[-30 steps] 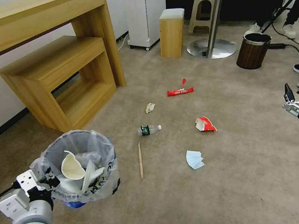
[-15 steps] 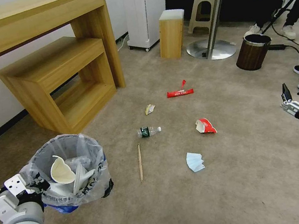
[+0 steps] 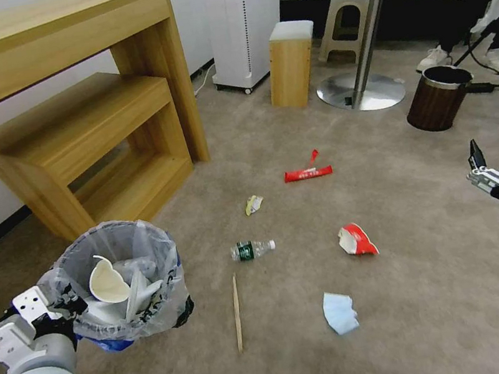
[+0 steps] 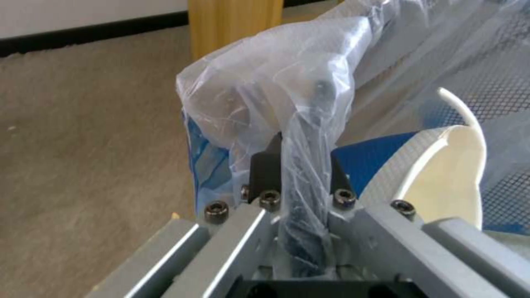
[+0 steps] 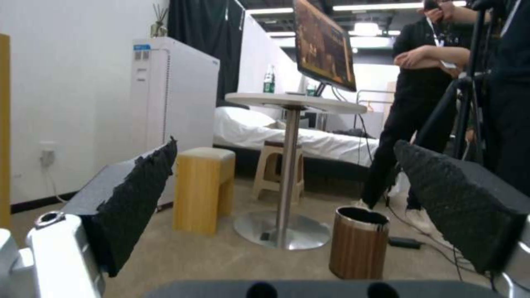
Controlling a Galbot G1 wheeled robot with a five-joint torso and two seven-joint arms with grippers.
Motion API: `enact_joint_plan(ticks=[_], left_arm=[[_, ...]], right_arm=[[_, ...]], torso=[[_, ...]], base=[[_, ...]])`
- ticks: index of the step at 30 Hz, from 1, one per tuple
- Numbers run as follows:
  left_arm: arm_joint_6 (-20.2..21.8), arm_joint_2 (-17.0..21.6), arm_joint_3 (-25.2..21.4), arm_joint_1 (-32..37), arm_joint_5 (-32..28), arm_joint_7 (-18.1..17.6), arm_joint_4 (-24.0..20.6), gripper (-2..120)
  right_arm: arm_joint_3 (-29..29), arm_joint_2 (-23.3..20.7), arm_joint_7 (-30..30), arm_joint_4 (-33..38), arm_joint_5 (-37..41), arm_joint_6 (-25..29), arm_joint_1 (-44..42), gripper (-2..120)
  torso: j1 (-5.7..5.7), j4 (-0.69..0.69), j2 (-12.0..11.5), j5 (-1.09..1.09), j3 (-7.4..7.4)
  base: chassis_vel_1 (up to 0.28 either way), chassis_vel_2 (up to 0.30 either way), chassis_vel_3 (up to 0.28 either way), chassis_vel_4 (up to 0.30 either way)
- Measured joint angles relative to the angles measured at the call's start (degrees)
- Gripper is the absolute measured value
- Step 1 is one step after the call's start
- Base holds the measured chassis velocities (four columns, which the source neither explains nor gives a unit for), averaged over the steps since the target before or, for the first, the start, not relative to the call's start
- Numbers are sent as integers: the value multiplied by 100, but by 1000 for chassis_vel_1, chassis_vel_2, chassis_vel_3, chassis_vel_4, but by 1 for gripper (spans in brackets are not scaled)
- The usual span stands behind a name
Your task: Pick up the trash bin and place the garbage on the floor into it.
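The trash bin [image 3: 126,307], blue with a clear liner, hangs just above the carpet at my lower left. My left gripper [image 3: 73,302] is shut on its near rim, and the left wrist view shows the fingers [image 4: 265,165] pinching rim and liner [image 4: 287,82]. White slippers [image 3: 108,283] lie inside. On the floor [image 3: 410,326] lie a red wrapper [image 3: 307,172], a small yellowish wrapper [image 3: 253,204], a bottle [image 3: 252,249], a crushed red-white piece [image 3: 356,240], a wooden stick [image 3: 237,313] and a pale blue mask [image 3: 340,312]. My right gripper [image 3: 481,168] hovers open at the far right, pads [image 5: 138,198] wide apart.
A wooden desk with a lower shelf [image 3: 83,131] stands at the left. A brown wood-grain bin [image 3: 439,97], a round pedestal table [image 3: 367,89], a wooden stool [image 3: 290,63] and a white appliance [image 3: 245,20] lie ahead. People's legs and cables are at the far right.
The whole view has shifted, with the litter now lower in the picture, so the camera has moved. The left gripper with the bin sits slightly farther left. The right gripper holds its pose.
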Motion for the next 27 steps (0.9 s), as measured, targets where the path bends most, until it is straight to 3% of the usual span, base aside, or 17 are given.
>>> enact_joint_plan(ticks=[7, 9, 10, 12, 13, 16, 17, 19, 20, 23, 27], left_arm=[[-11, -4, 10, 10, 32, 27, -8, 1], [-17, -9, 21, 10, 49, 34, -9, 1], [-17, -9, 21, 10, 49, 34, -9, 1], [-25, -12, 32, 10, 69, 44, -9, 1], [-25, -12, 32, 10, 69, 44, -9, 1], [-29, -13, 36, 10, 76, 63, -9, 1], [-29, -13, 36, 10, 76, 63, -9, 1], [-36, -12, 27, 17, 77, 80, -9, 1], [-36, -12, 27, 17, 77, 80, -9, 1], [-53, -3, -10, 37, 79, 97, -3, 1], [-70, 16, -52, 48, 79, 126, 23, 1]], right_arm=[[-200, -129, 325, -3, -314, -218, -131, 100], [-469, -303, 637, 96, -311, -737, -266, 100], [-469, -303, 637, 96, -311, -737, -266, 100], [-776, -523, 837, 246, -233, -1357, -405, 100], [-776, -523, 837, 246, -233, -1357, -405, 100], [-1521, -956, 1323, 406, 344, -2434, -539, 100], [-1521, -956, 1323, 406, 344, -2434, -539, 100], [-2015, -1188, 1507, 416, 800, -3182, -547, 100], [-2015, -1188, 1507, 416, 800, -3182, -547, 100], [-2536, -1312, 1616, 246, 1263, -4005, -415, 100], [-2982, -1265, 1753, -31, 1901, -4631, -179, 100]], torso=[[-1, 0, 0, 3, -2], [-3, 0, 2, 2, -3], [-3, 0, 2, 2, -3], [-3, -1, 2, 2, -3], [-3, -1, 2, 2, -3], [-2, 0, 2, 1, -2], [-2, 0, 2, 1, -2], [-2, 0, 2, 1, -2], [-2, 0, 2, 1, -2], [-2, 0, 2, 2, -2], [-2, 0, 2, 1, -2]], base=[[-59, 72, 49, -55], [18, -22, -24, 31], [0, 0, 0, 0], [0, 0, 0, 0], [0, 0, 0, 0], [0, 0, 0, 0], [0, 0, 0, 0], [0, 0, 0, 0], [0, 0, 0, 0], [0, 0, 0, 0], [0, 0, 0, 0]])
